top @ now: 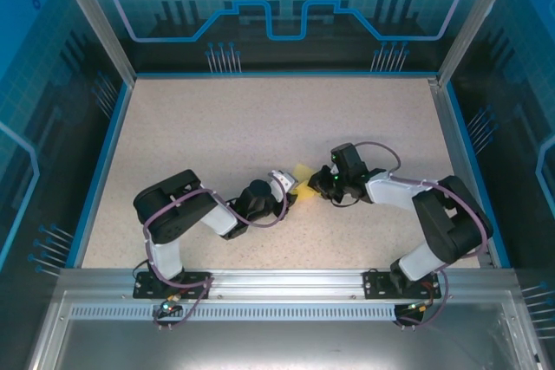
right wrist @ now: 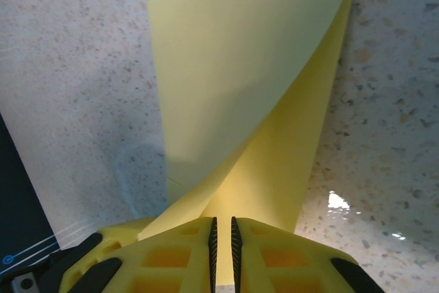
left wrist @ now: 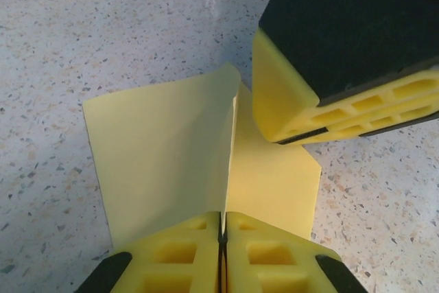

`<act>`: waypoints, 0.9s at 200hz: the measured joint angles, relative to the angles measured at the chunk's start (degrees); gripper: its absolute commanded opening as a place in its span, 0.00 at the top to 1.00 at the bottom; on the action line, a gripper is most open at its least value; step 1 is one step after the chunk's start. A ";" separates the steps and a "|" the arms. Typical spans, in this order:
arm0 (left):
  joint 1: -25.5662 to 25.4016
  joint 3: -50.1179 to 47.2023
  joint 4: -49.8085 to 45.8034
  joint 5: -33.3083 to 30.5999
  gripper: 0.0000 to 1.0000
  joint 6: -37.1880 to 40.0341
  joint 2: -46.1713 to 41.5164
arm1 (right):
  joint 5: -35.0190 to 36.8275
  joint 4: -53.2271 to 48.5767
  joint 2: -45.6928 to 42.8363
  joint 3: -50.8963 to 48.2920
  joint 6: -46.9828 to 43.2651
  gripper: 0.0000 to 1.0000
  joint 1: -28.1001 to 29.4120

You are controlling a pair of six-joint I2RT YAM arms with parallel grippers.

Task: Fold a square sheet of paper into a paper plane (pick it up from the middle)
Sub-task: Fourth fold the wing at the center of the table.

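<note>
My left gripper (left wrist: 223,219) has its pads pressed flat together on the near edge of the thin pale-yellow square sheet of paper (left wrist: 164,156), right where a fold line runs up it. My right gripper (right wrist: 221,228) is all but closed too, a clear gap showing, and the sheet passes beneath the fingers, unpinched. The sheet lies on the middle of the speckled beige table (top: 217,119), bent and partly raised.

I judge the main risk to be my left arm pulling or twisting the sheet, since paper this thin would tear or crumple at the pinch. If my left grip is shallow, the edge could slide out and the crease would land off-centre.

The left wrist view shows the fold standing upright, with the right gripper's pads just beside it. The right wrist view shows the sheet curling over itself toward its far corner. The top view places it all on the table, though the paper there is too small to read.
</note>
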 measured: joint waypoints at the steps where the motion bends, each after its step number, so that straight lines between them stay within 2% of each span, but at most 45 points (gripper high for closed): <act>1: 0.00 0.00 -0.09 0.00 0.87 -0.04 0.00 | 0.00 0.02 0.11 0.00 -0.02 0.84 0.00; 62: 0.00 1.60 -5.79 0.63 0.78 -2.27 -0.04 | -0.33 1.36 5.01 0.17 -0.13 0.80 0.07; 140: 0.00 6.99 -19.23 1.07 0.77 -3.91 -2.71 | 0.35 1.60 5.70 1.03 -0.13 0.78 0.66; 180: 0.00 10.43 -25.24 0.79 0.89 -4.37 -2.71 | 1.31 1.44 5.70 1.09 -0.11 0.79 1.03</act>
